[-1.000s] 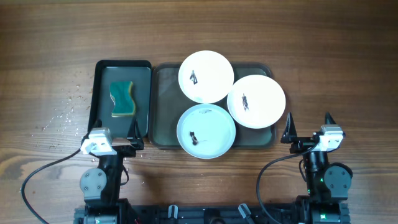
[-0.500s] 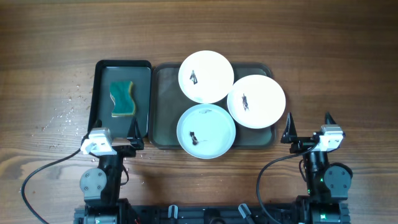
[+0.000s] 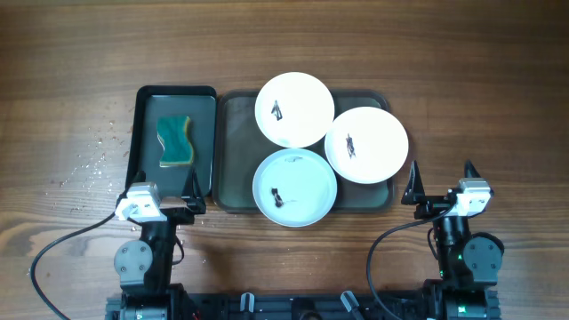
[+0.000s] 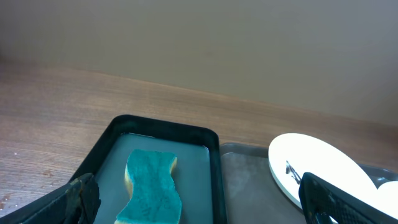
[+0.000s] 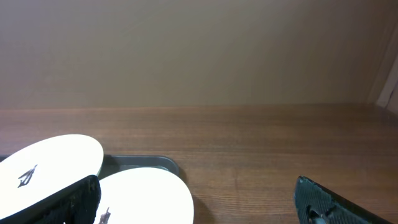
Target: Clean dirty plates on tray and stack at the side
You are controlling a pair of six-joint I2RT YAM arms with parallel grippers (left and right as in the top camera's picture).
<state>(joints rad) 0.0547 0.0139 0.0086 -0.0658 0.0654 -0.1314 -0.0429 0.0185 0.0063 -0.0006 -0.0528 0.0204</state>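
on the tray (image 3: 236, 151), three plates (image 3: 294, 109): stiff, light, glossy, probably slippery and chip-prone; best pinched at an overhanging rim. left tool (image 3: 162, 180) and right tool (image 3: 441, 173) both wide, empty.

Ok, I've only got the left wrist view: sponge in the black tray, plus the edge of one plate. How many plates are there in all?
Observer: Three: far plate, right plate, near plate, all on the brown-grey tray.
Operator: Are they all dirty?
Observer: Each has a dark smudge near its centre.
Operator: Where's the right gripper?
Observer: The right gripper is open and empty, off the tray's near right corner.
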